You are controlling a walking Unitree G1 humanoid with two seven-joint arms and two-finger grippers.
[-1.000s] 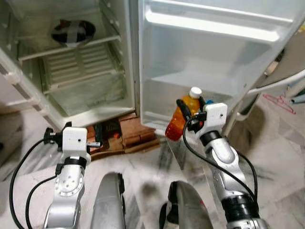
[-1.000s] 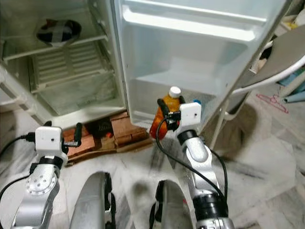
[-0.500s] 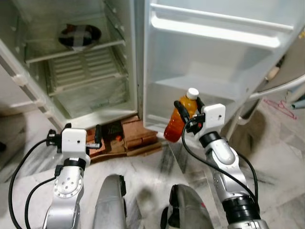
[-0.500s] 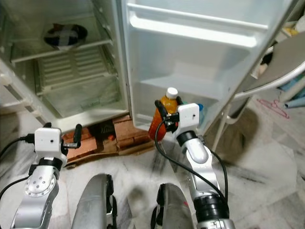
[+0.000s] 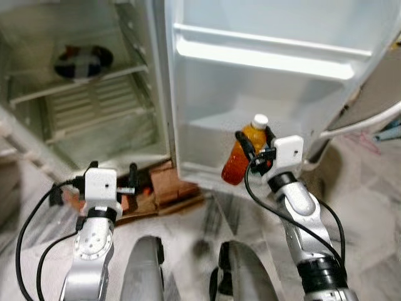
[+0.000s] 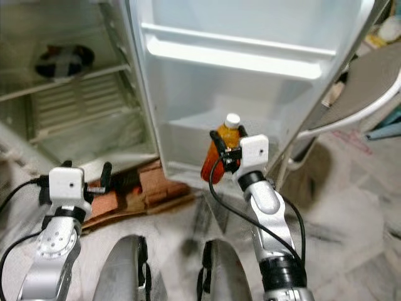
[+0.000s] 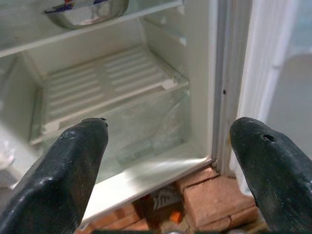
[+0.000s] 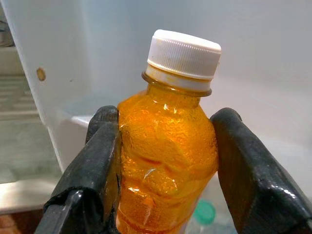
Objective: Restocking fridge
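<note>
An orange juice bottle (image 5: 243,158) with a white cap is clamped in the right gripper (image 5: 255,145) at centre frame, held before the open fridge door's (image 5: 276,81) lower shelf. The left gripper (image 5: 128,182) is held with fingers spread at lower left; a dark bowl (image 5: 81,61) is seen on an upper-left shelf.

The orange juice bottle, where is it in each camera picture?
Left eye: orange juice bottle, centre-right, in the right pincer.
Right eye: bottle, centre, before the open fridge door.
Left wrist: not in it.
Right wrist, centre.
Shared landmark: the bottle's white cap.
</note>
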